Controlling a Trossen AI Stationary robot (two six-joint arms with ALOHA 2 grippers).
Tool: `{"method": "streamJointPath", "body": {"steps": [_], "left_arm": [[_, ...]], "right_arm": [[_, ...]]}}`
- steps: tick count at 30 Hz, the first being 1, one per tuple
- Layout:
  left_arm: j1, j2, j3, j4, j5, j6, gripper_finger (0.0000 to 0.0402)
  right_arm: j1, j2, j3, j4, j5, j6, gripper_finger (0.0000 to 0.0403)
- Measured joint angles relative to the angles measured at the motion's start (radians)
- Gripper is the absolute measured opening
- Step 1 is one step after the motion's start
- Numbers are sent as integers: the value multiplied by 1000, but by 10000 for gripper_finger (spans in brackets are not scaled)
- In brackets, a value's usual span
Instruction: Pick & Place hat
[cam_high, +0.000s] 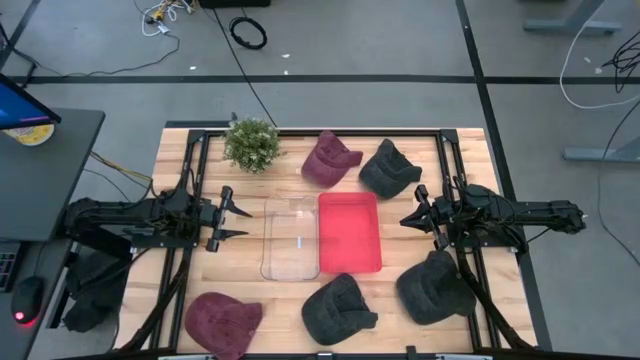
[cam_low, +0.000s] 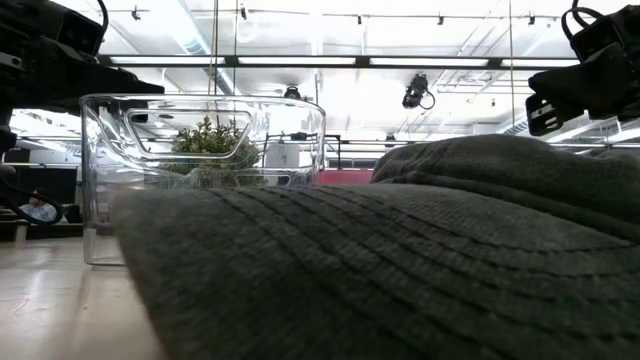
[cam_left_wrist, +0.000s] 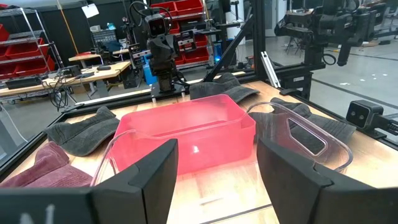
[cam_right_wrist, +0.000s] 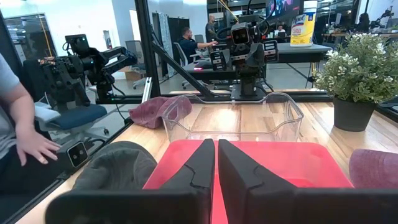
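Wooden tabletop (cam_high: 200, 280) framed by black rails fills the high view, with grey floor and cables around it. At the table's left side the left gripper (cam_high: 232, 220) hovers with its jaws part open and nothing between them, pointing at the clear bin (cam_high: 290, 240); its wrist view shows both fingers (cam_left_wrist: 149, 177) well apart, framing the bins. Across the table the right gripper (cam_high: 412, 217) hovers with its jaws pressed together and empty, the tips just beside the red bin (cam_high: 349, 232); in its wrist view the two fingers (cam_right_wrist: 199, 168) meet over the red bin's floor.

The clear bin and red bin sit side by side, touching, at the table's centre. Five hats lie around them. A maroon hat (cam_high: 330, 157) and a dark hat (cam_high: 388, 167) rest at the far edge beyond the red bin. Another dark hat (cam_high: 432, 287) lies under the right arm, near the front right. A third dark hat (cam_high: 338, 307) lies at the front centre, and it fills most of the low view. A second maroon hat (cam_high: 222, 321) sits at the front left. A small potted plant (cam_high: 251, 144) stands at the far edge, behind the clear bin.

A person's hand (cam_right_wrist: 37, 148) and sleeve show at the edge of the right wrist view, outside the table frame.
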Motion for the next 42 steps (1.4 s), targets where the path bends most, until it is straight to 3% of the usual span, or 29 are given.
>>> {"method": "streamJointPath", "body": {"steps": [34, 42], "left_arm": [[0, 0, 0, 0, 0, 0, 222], [0, 0, 0, 0, 0, 0, 222]], "right_arm": [[0, 0, 0, 0, 0, -2, 27], [0, 0, 0, 1, 0, -109, 27]]}}
